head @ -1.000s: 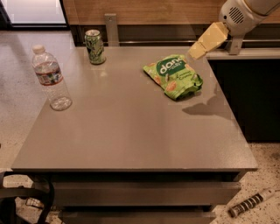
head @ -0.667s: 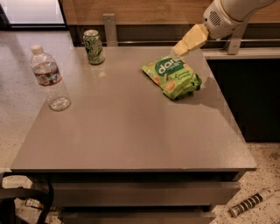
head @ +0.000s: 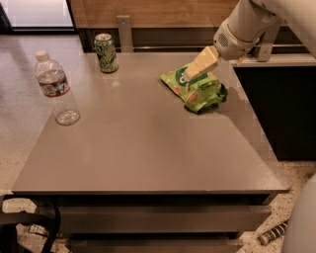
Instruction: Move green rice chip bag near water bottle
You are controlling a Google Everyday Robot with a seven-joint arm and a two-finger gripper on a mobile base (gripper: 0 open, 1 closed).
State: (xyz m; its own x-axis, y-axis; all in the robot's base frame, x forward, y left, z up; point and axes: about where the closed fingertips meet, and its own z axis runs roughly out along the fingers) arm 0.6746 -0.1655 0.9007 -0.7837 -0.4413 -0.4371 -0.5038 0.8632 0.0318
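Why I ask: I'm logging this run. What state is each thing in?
green rice chip bag: lying crumpled at the right rear of the table, far from the bottle.
water bottle: upright, capped, near the left edge.
green can: upright at the rear.
gripper: low over the bag's upper end; contact unclear.

You're in what looks like an office break area: grey counter (head: pixel 148 148) beneath the end effector (head: pixel 191 75), wood panelling (head: pixel 163 12) behind it, speckled floor (head: pixel 19 123) to its left.
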